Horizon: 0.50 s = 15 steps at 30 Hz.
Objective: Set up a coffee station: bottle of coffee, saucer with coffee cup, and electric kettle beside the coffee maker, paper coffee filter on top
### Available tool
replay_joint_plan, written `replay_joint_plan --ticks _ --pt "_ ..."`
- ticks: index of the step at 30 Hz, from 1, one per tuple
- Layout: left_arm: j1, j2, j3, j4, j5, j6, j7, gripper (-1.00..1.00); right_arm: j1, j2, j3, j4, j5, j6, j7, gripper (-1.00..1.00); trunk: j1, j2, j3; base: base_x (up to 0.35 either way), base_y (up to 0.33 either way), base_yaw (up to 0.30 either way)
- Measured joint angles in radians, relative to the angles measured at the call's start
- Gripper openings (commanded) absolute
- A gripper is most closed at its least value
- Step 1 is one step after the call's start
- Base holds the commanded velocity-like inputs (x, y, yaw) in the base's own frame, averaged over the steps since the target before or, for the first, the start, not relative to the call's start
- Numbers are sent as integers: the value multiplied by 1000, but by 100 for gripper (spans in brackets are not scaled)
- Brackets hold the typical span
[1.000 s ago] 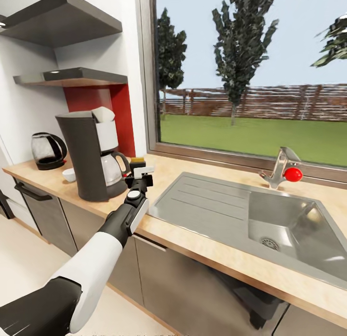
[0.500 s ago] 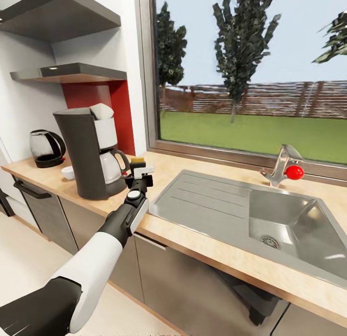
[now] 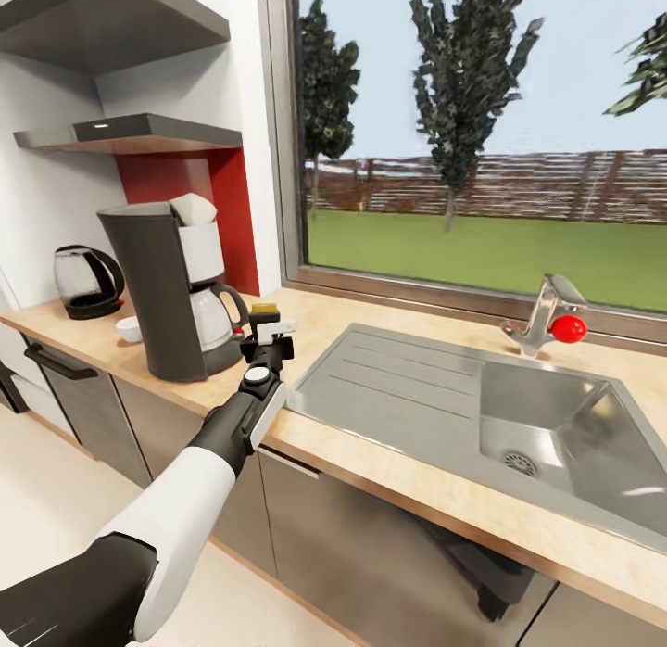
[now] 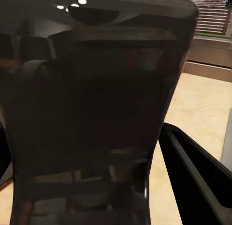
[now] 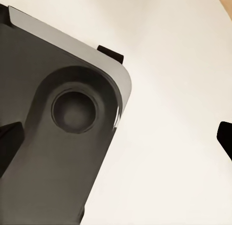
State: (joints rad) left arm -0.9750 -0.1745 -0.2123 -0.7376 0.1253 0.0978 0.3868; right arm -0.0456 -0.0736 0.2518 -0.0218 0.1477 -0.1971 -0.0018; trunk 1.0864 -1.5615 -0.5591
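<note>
Upright, bottle of coffee [image 3: 266,310], clamped in left gripper [image 3: 269,330], beside coffee maker [image 3: 171,295]

Wooden countertop [image 3: 389,462] runs under the window, steel sink [image 3: 519,415] set into it. On it sit the coffee maker [image 3: 171,295], the electric kettle [image 3: 85,282] near the far end, and a small white cup [image 3: 129,329] between them. Yellow-lidded coffee bottle [image 3: 264,313] sits just beside the coffee maker.
</note>
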Motion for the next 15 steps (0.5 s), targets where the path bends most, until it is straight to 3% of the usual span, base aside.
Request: replay_joint_plan --ticks 15 --pt "0 0 0 -1 0 -1 0 -100 0 0 0 0 0 0 0 100 0 0 -1 0 0 22"
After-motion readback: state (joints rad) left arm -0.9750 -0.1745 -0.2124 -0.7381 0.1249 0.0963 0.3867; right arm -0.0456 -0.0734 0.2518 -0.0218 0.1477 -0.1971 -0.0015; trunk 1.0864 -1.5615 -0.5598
